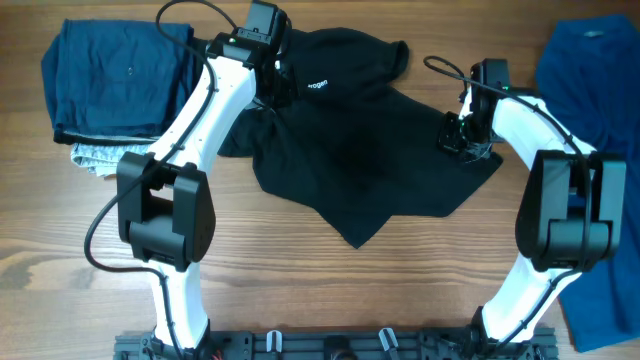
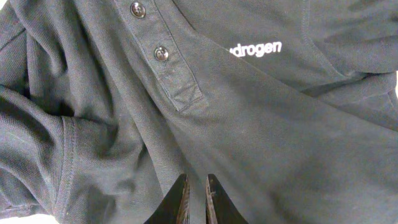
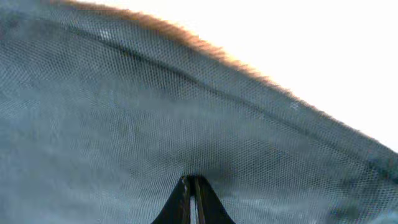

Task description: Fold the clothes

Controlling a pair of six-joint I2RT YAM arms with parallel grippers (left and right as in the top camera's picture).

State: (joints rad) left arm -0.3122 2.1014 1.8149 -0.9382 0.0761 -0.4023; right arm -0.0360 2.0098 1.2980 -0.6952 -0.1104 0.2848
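**A:** What lies nearest on the table [image 1: 60,270]?

**B:** Bare wood first. Then comes the near corner of the black polo shirt [image 1: 370,170], which lies rumpled and unfolded across the middle of the table.

**A:** And along the right side?

**B:** A bright blue shirt [image 1: 590,70] runs from near to far along the right edge, well apart from the polo.

**A:** Where is the right gripper [image 3: 191,182]?

**B:** It is at the polo's right edge, about midway back. Its fingers are pressed together, with cloth gathered at their tips beside a stitched seam. It is clamped on that edge of the shirt.

**A:** Farther back, what about the left gripper [image 2: 197,180]?

**B:** It is over the chest of the polo, toward the far left of the garment. Its fingers [image 2: 179,200] stand almost together, with only a sliver between them, and the tips are well above the cloth. No fabric is caught between them.

**A:** What sits beyond those tips?

**B:** The button placket [image 2: 177,87], with two dark buttons [image 2: 161,53] done up. To its right is the white lettering [image 2: 255,48] on the chest.

**A:** And the far left corner?

**B:** A folded navy garment [image 1: 120,70] lies there. A pale patterned cloth [image 1: 95,157] pokes out from under its near edge. Both are left of the left arm.
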